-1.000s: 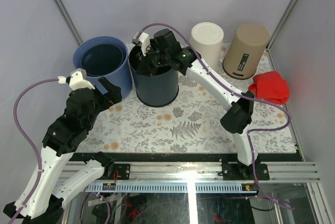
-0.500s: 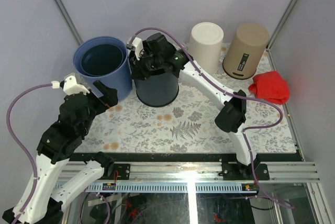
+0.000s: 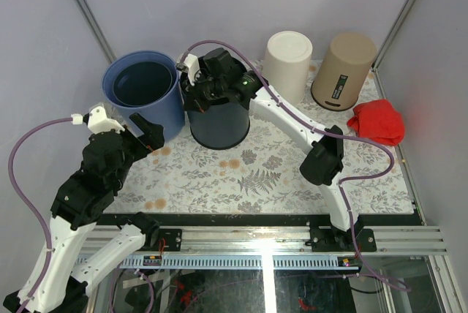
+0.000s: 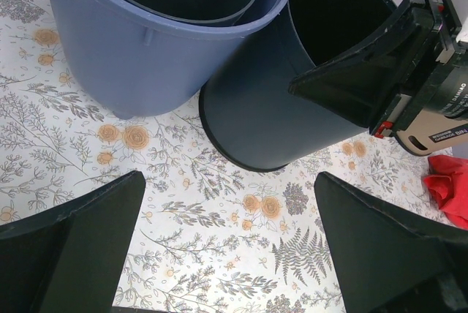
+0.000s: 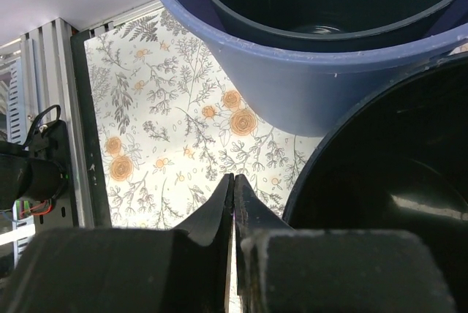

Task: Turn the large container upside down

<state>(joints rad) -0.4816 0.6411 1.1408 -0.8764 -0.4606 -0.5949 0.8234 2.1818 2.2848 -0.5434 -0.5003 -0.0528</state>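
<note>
While the left tool gapes wide, the right tool sits clenched beside the smooth, round dark container.

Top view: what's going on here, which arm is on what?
The right gripper is at the left rim of the dark navy bin, beside the blue bucket, fingers shut with nothing visible between them. The left gripper is open, hovering short of both. The bin stands mouth up, not yet flipped.
</note>
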